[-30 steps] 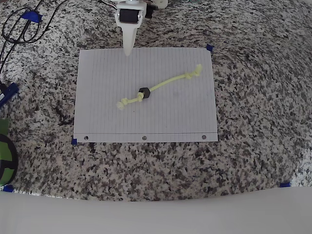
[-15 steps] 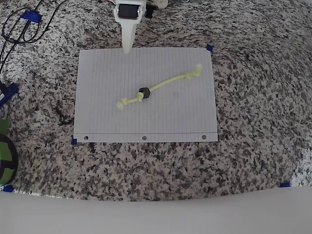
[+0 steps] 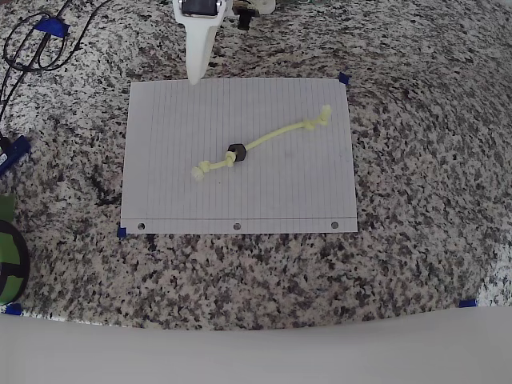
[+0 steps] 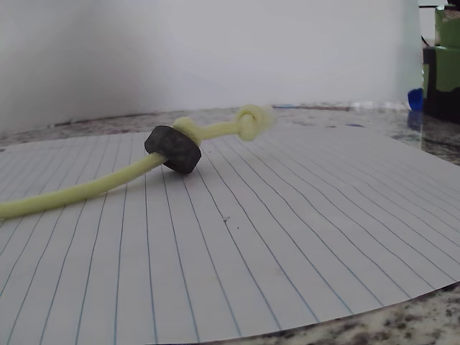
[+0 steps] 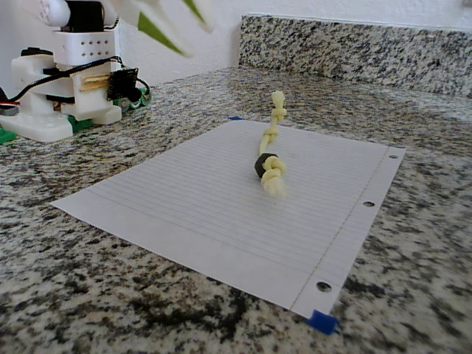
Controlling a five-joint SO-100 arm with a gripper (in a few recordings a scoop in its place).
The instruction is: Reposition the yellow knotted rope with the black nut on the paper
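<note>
The yellow knotted rope (image 3: 276, 136) lies slanted across the middle of the paper (image 3: 176, 192), a knot at each end. The black nut (image 3: 236, 151) sits on it next to the lower-left knot. My white gripper (image 3: 193, 78) hangs at the paper's far edge, left of centre, well apart from the rope and holding nothing. Seen low from the wrist view, the rope (image 4: 86, 188) runs through the nut (image 4: 173, 149) over the lined paper (image 4: 287, 237). In the fixed view the rope (image 5: 270, 136), nut (image 5: 263, 164) and paper (image 5: 184, 199) show, and the gripper (image 5: 173, 26) is blurred above.
The white arm base (image 5: 66, 81) stands behind the paper's far edge. Black cables (image 3: 32, 44) lie at the top left and a green and black object (image 3: 8, 256) sits at the left edge. Bare granite counter (image 3: 416, 160) surrounds the sheet.
The gripper has drawn back and to the left, from over the paper's far edge to its border. Rope, nut and paper have not moved.
</note>
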